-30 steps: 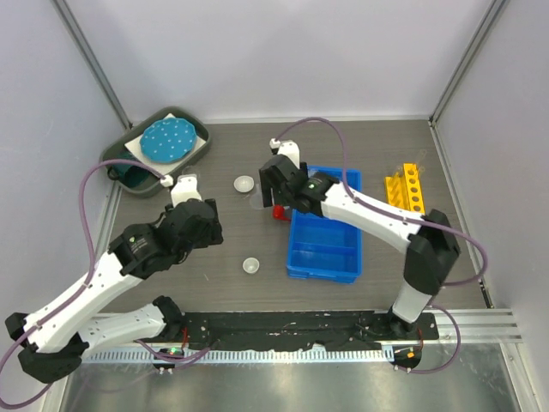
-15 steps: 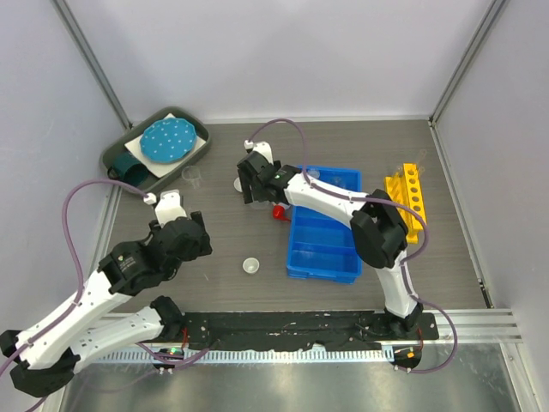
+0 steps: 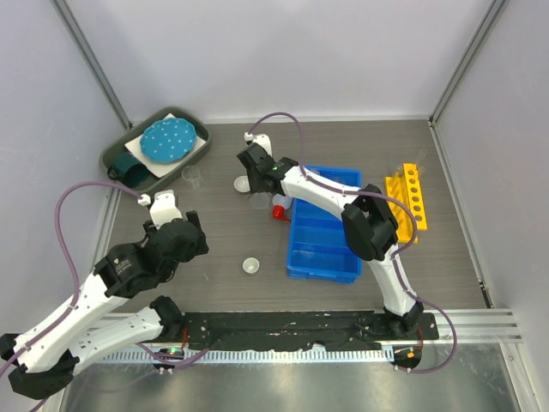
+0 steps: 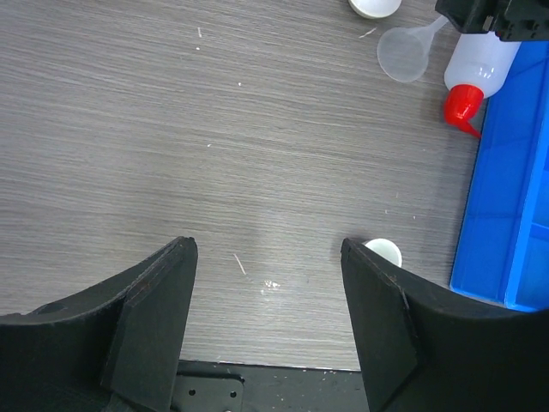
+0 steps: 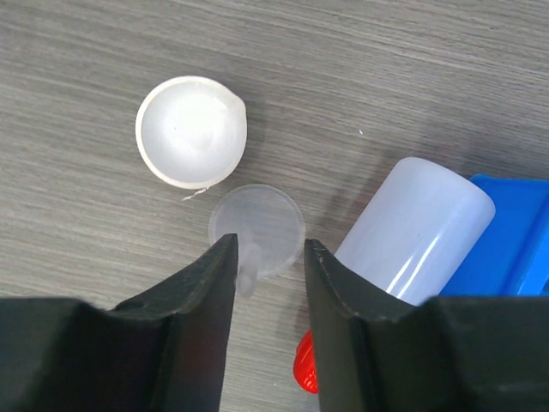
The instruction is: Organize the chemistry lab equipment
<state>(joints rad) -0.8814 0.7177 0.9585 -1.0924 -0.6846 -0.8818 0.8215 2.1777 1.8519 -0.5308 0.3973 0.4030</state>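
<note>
- Funnel (image 5: 257,221): one, of clear plastic. It lies on the table (image 4: 257,129) with its stem pointing in between the fingers of my right gripper (image 5: 268,244).
- My right jaws stand partly apart around that stem. It lies close by one finger and a strip of table shows before the other, so nothing is clamped.
- White dishes: two. One white dish (image 5: 191,130) sits just beyond the funnel, nearly touching its rim.
- The second white dish (image 4: 383,252) is well apart from the first and nearer my bases. It peeks out just beside one finger of my left gripper (image 4: 266,246).
- My left jaws hang wide apart over bare table, with nothing between them.
- Bottle (image 5: 416,232): one, translucent, lying on its side just beside the funnel. Its red cap (image 5: 304,375) is close by one finger of my right gripper.
- Blue bin (image 5: 519,215): one, divided. The bottle's blunt end lies at its edge; I cannot tell whether they touch.
- Yellow rack (image 3: 407,196): one, holed, just beside the bin on its right.
- Beaker (image 3: 192,176): one, small and clear, standing upright between the first dish and the dark green tray (image 3: 120,159).
- That tray is the only one, in the far left corner. It holds one teal white-dotted disc (image 3: 169,139).
</note>
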